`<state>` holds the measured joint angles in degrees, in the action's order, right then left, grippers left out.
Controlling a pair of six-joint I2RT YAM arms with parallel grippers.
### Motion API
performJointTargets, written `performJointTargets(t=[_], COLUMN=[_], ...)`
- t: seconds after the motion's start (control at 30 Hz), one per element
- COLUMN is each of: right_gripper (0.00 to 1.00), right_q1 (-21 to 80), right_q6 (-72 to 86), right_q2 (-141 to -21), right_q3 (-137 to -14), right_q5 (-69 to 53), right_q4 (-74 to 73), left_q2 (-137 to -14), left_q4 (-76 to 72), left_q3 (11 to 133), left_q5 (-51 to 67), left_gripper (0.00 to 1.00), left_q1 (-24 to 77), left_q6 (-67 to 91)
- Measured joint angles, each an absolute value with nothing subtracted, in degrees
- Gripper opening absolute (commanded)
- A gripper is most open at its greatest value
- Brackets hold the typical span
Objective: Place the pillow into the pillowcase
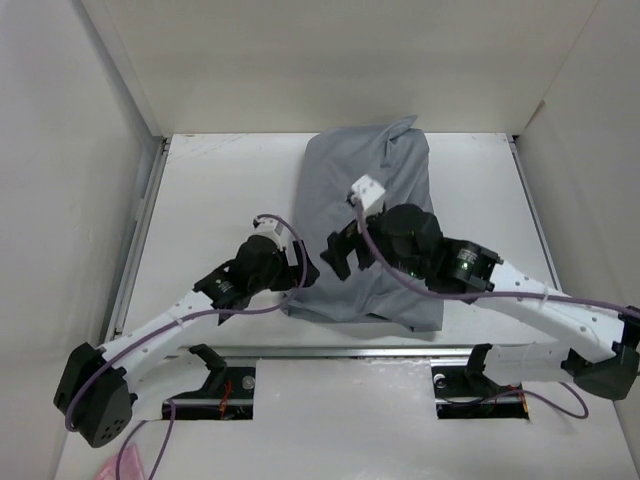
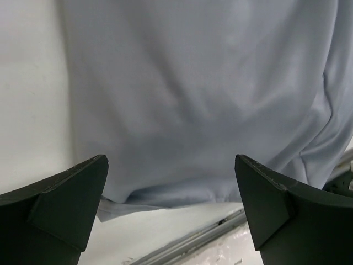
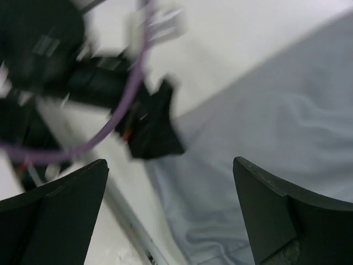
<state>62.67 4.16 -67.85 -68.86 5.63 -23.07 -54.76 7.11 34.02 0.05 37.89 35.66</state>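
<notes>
Pillowcase [image 1: 365, 225] wrinkled; left end effector [image 2: 171, 160], right end effector [image 3: 171, 161] spread.

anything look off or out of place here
The pillowcase lies wrinkled on the table, its far right corner bunched up into a peak. At its near edge a dark sliver shows; what it is cannot be told. Nothing looks spilled or damaged.

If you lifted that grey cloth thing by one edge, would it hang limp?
The grey pillowcase would probably flop at the edges: it shows soft wrinkles and a loose far corner. It looks plump, so something inside may stiffen the middle. Pushed, it should slide or bunch on the white table, not roll.
</notes>
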Motion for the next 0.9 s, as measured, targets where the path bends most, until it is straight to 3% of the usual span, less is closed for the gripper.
performJointTargets(t=[0.1, 0.23, 0.4, 0.47, 0.5, 0.53, 0.6, 0.73, 0.9], right_gripper=[1.0, 0.97, 0.9, 0.79, 0.66, 0.29, 0.1, 0.04, 0.07], right_q1=[55.7, 39.5, 26.9, 26.0, 26.0, 26.0, 26.0, 25.9, 25.8], right_q6=[11.2, 19.7, 25.8, 26.9, 27.3, 27.9, 29.6, 32.4, 36.5], right_q2=[-69.5, -74.5, -76.9, -76.9, -77.1, -77.2, -77.4, -76.8, -71.8], right_q3=[-72.2, -68.2, -58.8, -55.7, -54.5, -53.4, -51.7, -51.3, -53.4], right_q5=[13.9, 15.0, 16.0, 15.3, 14.8, 14.4, 13.9, 15.3, 18.6], right_q4=[-24.8, -27.8, -33.9, -34.8, -34.8, -34.4, -33.2, -33.3, -40.6], left_q2=[-58.1, -63.3, -71.5, -75.7, -77.6, -79.4, -81.8, -83.8, -86.5], left_q4=[6.0, 3.1, -1.0, -1.5, -1.5, -1.3, -0.9, 0.8, 2.5], left_q3=[33.3, 33.3, 33.7, 35.3, 36.4, 37.7, 40.2, 43.8, 48.5], left_q5=[1.6, 2.6, 3.4, 3.7, 3.8, 3.9, 3.8, 2.5, 1.4], left_gripper=[1.0, 0.96, 0.81, 0.73, 0.67, 0.56, 0.53, 0.5, 0.45], left_q1=[39.7, 41.3, 43.0, 43.2, 43.3, 43.4, 43.5, 43.4, 41.1], left_q6=[36.9, 37.9, 38.7, 38.9, 38.9, 38.9, 38.7, 37.7, 36.1])
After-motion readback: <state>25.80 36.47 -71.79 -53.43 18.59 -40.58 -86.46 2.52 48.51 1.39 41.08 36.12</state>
